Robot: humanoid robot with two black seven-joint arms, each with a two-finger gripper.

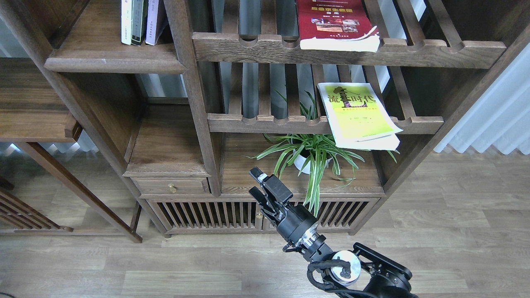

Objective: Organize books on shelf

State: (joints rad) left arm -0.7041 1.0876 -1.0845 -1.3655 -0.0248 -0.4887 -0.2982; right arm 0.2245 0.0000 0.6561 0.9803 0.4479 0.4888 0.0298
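The red book with small photos point(336, 24) lies on the upper slatted rack. The yellow-green book point(357, 114) lies on the middle slatted rack, its front end hanging over the rail. The solid dark-brown shelf point(112, 63) is at the upper left, with three thin books point(139, 20) standing at its right end. The maroon book is out of view. My right gripper point(254, 183) is open and empty, low in front of the cabinet, pointing up and left, well below both books. My left gripper is out of view.
A potted spider plant point(311, 154) stands on the board under the middle rack, just right of my right gripper. A drawer point(172, 187) and slatted cabinet doors point(207, 215) are below. A side table point(29, 107) is at the left, a white curtain point(492, 116) at the right.
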